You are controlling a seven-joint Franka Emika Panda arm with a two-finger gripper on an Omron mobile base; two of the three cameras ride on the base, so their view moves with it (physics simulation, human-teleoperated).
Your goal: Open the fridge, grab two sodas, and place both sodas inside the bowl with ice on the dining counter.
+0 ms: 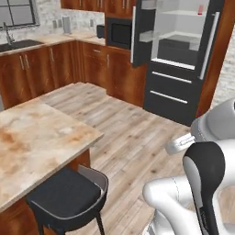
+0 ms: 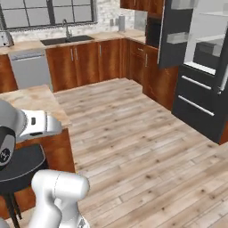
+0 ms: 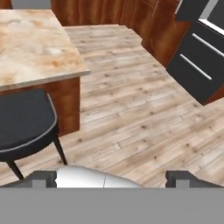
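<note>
The fridge [image 1: 179, 50] stands open at about one o'clock from the arm, well apart across the floor [image 1: 124, 133], with a red soda [image 1: 200, 9] on its top shelf. The jaws [image 3: 111, 177] spread wide, empty. The tabletop [image 1: 32, 137] lies at about eleven o'clock.
</note>
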